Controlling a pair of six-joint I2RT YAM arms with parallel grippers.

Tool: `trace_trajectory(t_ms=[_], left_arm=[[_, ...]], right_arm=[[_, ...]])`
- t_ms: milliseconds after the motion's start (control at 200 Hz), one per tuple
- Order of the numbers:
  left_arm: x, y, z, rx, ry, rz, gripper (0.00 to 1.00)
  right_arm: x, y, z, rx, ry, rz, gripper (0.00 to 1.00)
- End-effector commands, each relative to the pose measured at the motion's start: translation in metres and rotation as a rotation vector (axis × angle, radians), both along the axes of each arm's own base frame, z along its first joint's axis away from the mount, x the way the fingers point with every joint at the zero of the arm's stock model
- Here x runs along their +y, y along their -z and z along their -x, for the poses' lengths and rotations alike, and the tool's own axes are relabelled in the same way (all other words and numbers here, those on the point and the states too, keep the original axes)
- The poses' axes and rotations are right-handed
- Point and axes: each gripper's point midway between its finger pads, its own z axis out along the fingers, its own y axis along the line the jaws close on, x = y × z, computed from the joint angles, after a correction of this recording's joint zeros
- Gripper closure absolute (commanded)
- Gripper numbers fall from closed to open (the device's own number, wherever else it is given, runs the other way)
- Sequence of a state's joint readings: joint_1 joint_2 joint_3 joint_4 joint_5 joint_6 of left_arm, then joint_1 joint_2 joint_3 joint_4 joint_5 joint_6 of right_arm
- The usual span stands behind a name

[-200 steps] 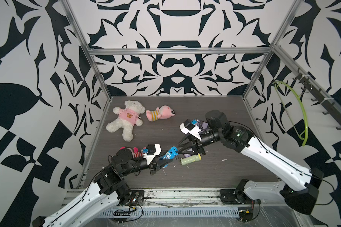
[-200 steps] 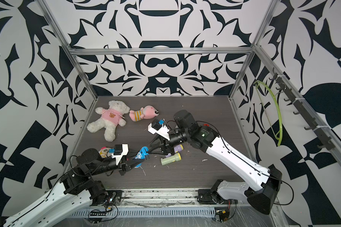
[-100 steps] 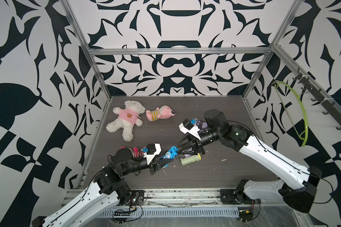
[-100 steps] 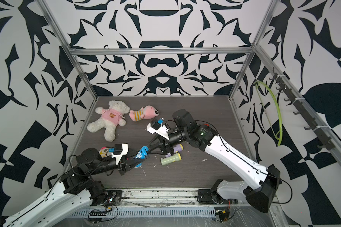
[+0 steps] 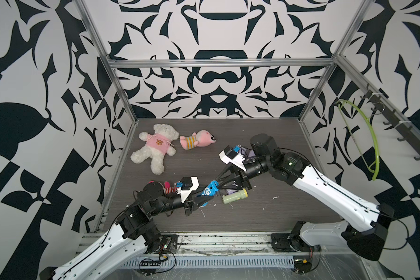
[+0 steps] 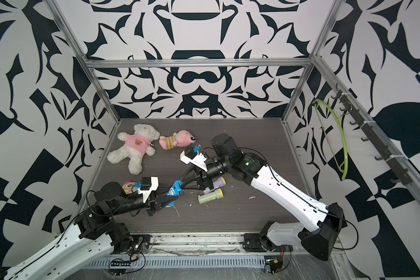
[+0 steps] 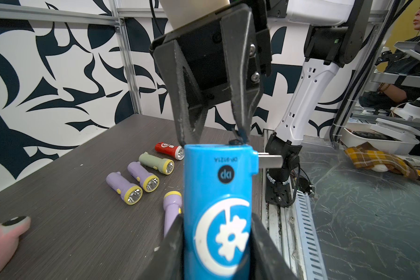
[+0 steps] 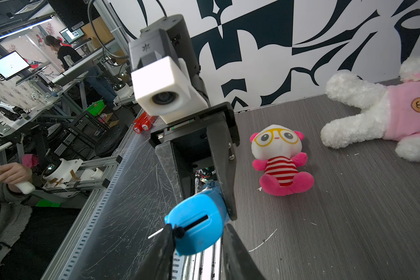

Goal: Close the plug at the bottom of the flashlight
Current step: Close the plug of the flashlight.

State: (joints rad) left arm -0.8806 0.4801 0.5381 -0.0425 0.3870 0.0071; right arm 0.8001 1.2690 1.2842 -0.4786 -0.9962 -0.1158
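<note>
Left wrist view: blue flashlight (image 7: 216,194), moon-flower emblem; metal plug (image 7: 270,161) protruding sideways.

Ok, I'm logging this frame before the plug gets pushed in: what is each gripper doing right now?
Left gripper: closed on the blue flashlight, around its body.
Right gripper: closing, tips at the flashlight's plug end.

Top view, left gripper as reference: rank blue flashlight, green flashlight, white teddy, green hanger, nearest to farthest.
1. blue flashlight: clamped in the left gripper itself.
2. green flashlight: lying on the table, just to the gripper's right.
3. white teddy: back left of the table.
4. green hanger: hanging far off to the right, beyond the table edge.
</note>
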Motion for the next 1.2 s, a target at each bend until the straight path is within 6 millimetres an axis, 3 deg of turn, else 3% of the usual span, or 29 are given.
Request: trace_trajectory(t_ms=[0, 640, 1015, 1195], left_arm=[[0.001, -0.025, 0.005, -0.038, 0.024, 0.057, 1.0], [-0.001, -0.021, 0.004, -0.039, 0.026, 0.05, 1.0], [0.001, -0.023, 0.007, -0.048, 0.03, 0.057, 1.0], [0.002, -0.023, 0.008, -0.05, 0.035, 0.059, 1.0]], right_arm=[[0.006, -0.018, 0.0, -0.037, -0.022, -0.055, 0.66], [0.022, -0.003, -0.01, 0.019, -0.04, -0.02, 0.78], [0.028, 0.002, -0.012, 0.045, -0.08, -0.01, 0.99], [0.032, 0.006, -0.018, 0.028, -0.07, -0.003, 1.0]])
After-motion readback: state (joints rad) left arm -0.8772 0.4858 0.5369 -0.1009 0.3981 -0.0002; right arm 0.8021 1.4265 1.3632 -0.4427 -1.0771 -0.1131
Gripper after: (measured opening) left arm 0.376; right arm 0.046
